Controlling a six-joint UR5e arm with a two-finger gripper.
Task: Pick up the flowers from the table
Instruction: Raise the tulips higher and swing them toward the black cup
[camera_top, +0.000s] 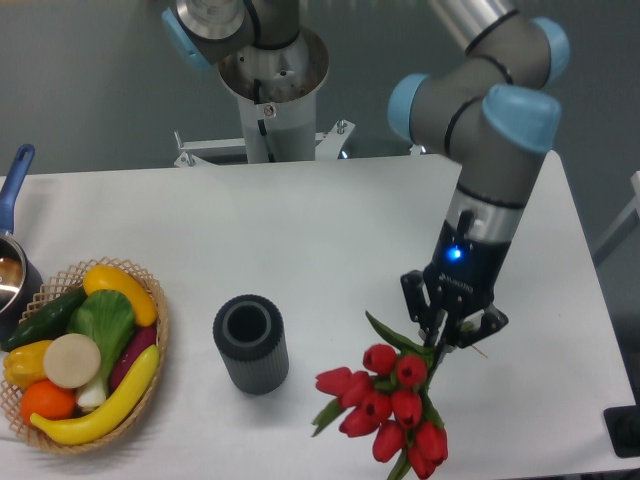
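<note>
1. The flowers' (385, 410) stems vanish behind the gripper (450, 333); whether the bunch touches the table (300, 250) cannot be told.
2. The arm's upper links (480, 15) run off the top edge.
3. The pot (10, 265) at the left edge is cut off; so is a dark object (625, 432) at the lower right.
</note>
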